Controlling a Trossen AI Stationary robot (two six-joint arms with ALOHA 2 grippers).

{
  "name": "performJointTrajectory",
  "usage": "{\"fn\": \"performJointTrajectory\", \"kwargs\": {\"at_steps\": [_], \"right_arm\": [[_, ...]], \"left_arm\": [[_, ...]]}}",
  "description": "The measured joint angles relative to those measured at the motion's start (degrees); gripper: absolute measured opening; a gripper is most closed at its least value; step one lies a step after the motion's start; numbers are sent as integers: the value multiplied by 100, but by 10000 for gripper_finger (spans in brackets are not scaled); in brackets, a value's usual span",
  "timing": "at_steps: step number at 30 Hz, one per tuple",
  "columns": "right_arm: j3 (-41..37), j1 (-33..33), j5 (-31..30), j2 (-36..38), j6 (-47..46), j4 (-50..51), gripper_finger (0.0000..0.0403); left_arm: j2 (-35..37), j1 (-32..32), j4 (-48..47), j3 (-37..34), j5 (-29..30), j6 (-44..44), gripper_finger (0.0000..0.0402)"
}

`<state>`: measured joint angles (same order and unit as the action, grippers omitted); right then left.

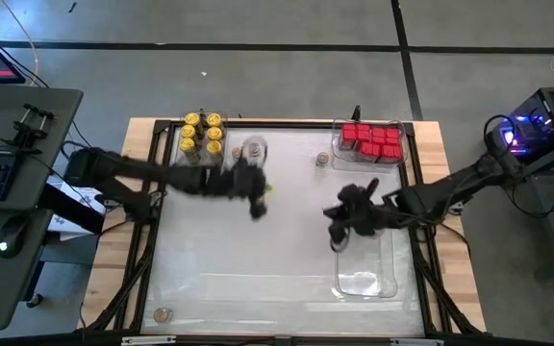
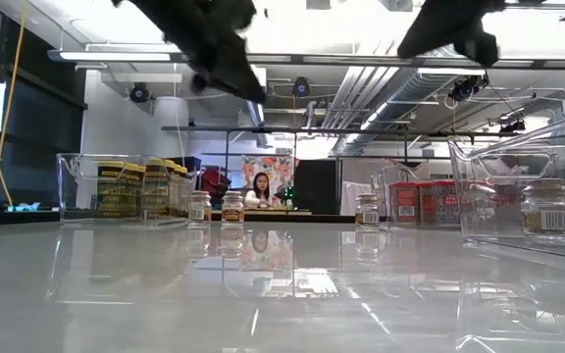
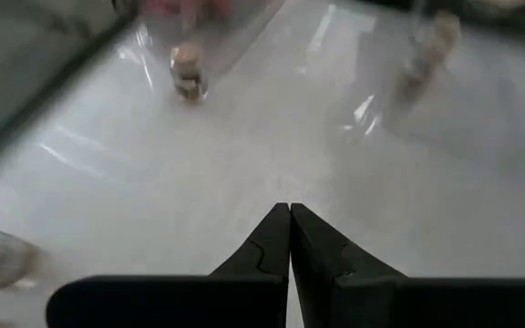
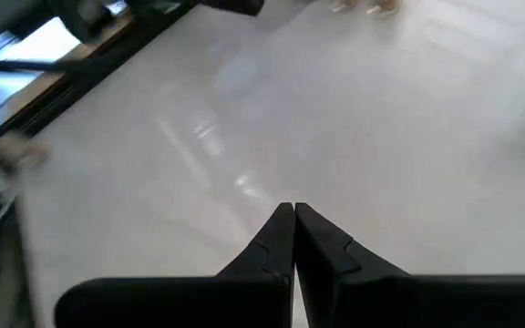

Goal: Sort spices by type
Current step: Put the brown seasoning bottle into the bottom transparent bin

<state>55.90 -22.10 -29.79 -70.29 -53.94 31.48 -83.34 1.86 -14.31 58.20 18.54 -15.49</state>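
Yellow-lidded jars (image 1: 201,135) stand in a clear tray at the far left, and red boxes (image 1: 370,140) fill a clear tray at the far right. Brown-lidded jars stand loose on the table: two (image 1: 254,149) beside the yellow tray, one (image 1: 323,160) left of the red tray, one (image 1: 163,314) at the near left corner. My left gripper (image 1: 258,210) hangs shut above the table's middle (image 3: 290,211), holding nothing. My right gripper (image 1: 336,240) hangs shut right of centre (image 4: 293,211), also with nothing in it. Both are well above the table in the low view.
A third clear tray (image 1: 364,274) lies at the near right, below my right gripper; the low view shows brown-lidded jars (image 2: 547,208) inside it. A black frame (image 1: 147,240) runs along the table's edges. A person (image 2: 260,189) sits in the room beyond the far edge.
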Motion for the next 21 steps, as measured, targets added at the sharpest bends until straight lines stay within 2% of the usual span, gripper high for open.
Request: {"fn": "performJointTrajectory", "kwargs": {"at_steps": [2, 4, 8, 13, 15, 17, 21], "right_arm": [[0, 349, -13, -28, 155, 4, 0], [0, 711, 131, -28, 705, -17, 0], [0, 1378, 550, -11, 1908, -110, 0], [-2, 2172, 1151, -17, 2367, -330, 0], [-2, 2451, 1307, -21, 2646, -521, 0], [-2, 2681, 1465, -23, 2941, -724, 0], [-2, 3070, 1972, -23, 3204, -1105, 0]], "left_arm": [[-147, -712, -89, 326, -947, -227, 0], [-357, -1273, -305, 693, -1318, -150, 0], [-941, -2137, -1660, 1580, -1003, 101, 0], [-1672, -2914, -3677, 2372, -167, 463, 0], [-1887, -3145, -3999, 2438, -29, 416, 0], [-2025, -3346, -3937, 2431, -239, 384, 0], [-2181, -3561, -3467, 2430, -1284, 374, 0]]}}
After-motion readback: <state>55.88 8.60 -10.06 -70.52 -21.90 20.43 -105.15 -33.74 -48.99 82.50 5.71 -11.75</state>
